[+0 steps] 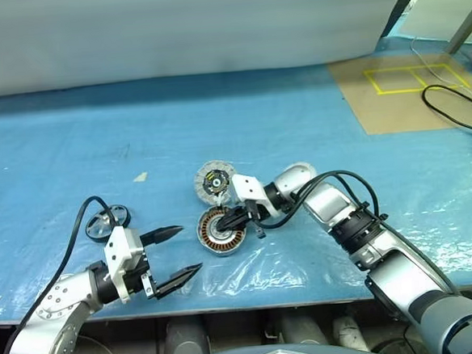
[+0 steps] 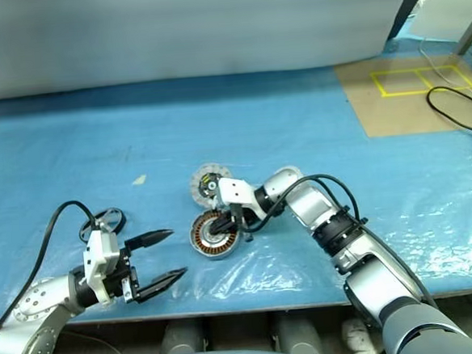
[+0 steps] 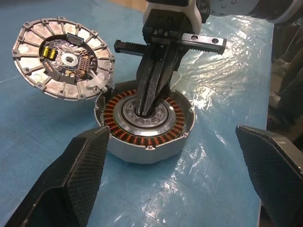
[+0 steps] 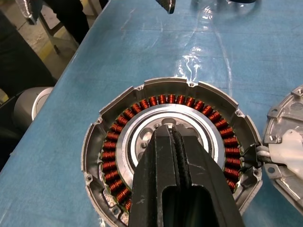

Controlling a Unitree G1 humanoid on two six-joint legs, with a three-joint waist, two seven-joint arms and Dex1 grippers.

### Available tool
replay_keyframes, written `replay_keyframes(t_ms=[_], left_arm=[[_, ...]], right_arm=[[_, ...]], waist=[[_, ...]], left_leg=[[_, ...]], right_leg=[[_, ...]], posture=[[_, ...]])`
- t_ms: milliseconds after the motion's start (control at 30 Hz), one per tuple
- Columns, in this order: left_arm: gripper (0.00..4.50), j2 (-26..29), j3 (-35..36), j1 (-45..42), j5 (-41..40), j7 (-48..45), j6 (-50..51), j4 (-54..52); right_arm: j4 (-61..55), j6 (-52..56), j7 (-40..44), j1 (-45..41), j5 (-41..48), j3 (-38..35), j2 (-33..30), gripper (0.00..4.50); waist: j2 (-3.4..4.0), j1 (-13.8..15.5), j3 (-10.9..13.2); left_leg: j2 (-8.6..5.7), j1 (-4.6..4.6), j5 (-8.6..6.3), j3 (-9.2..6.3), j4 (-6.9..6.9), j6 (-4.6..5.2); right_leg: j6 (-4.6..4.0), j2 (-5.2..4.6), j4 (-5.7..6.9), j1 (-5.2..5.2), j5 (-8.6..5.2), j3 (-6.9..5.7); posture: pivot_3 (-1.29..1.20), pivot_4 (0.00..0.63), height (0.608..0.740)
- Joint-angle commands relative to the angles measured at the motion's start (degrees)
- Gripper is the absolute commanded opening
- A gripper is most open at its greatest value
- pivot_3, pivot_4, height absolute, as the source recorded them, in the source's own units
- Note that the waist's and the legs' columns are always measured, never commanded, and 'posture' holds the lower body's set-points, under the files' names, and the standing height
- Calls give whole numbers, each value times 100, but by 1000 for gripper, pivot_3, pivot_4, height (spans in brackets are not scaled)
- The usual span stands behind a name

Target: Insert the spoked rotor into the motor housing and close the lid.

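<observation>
Left gripper (image 1: pixel 175 253) sits nearest the camera at the table's front edge, both black fingers spread wide with nothing between them, aimed toward the motor parts. Just behind its white wrist block lies the small black-rimmed spoked rotor (image 1: pixel 107 221), flat on the blue plastic sheet (image 1: pixel 71 140) that covers the table, partly hidden by the arm's black cable (image 1: pixel 76 229). Well to the right of that, at mid-table, is the round shallow silver-grey motor housing (image 3: pixel 147 147), open side up, ring of copper-coloured windings (image 4: pixel 161 100) visible around a metal centre. Right gripper (image 3: pixel 147 106) comes in from the right, angled down; its two black fingers are pressed together with no gap, holding nothing, tips down at the housing's metal centre hub, whether they actually touch it I can't tell. Round silver-grey ribbed lid (image 3: pixel 62 59) stands swung open, tilted, joined to the housing's rim on the far side, inner face showing a black-and-yellow centre. Rotor is outside the housing, well apart from it; the lid isn't closed. Farther back right, a brown cardboard-coloured panel (image 1: pixel 393 105) with yellow tape rectangles (image 1: pixel 415 77) lies on the surface, a black cable (image 1: pixel 450 109) looping across it. White backdrop (image 1: pixel 185 27) runs along the table's far edge.
</observation>
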Motion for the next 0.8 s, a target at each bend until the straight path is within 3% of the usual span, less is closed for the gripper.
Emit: replay_keyframes(t_ms=[33,300,500,667,800], left_arm=[[4500,-46,200,-51,-210,94,51,-118],[4500,58,599,-70,-331,113,87,-85],[4500,-244,1069,339,-371,707,91,-433],[4500,436,1989,220,-600,712,589,-351],[4500,1434,2500,-347,-970,291,1212,37]], right_arm=[[-248,-80,-24,-77,165,-293,-62,20],[-1230,726,-88,-47,758,-1161,-660,20],[-2005,1283,-546,378,997,-1528,-947,20],[-2039,1431,-845,437,1057,-1539,-814,20],[-1719,1211,-937,328,1008,-1443,-614,20]], waist=[[0,6,0],[0,16,0],[-1,-18,0],[-2,2,0],[-5,19,0]], left_leg=[[0,-1,0,0,0,0],[-1,-4,2,0,-1,-3],[-1,-4,2,0,-5,-3],[-4,3,-1,-1,-2,2],[-7,6,-1,-1,2,3]], right_leg=[[0,0,0,0,0,0],[0,0,-3,-2,0,0],[1,3,-8,-2,0,3],[1,14,-1,-1,-1,0],[2,10,2,1,-2,3]], posture=[[0,150,740],[0,150,740],[0,150,740],[0,150,740],[0,150,740]])
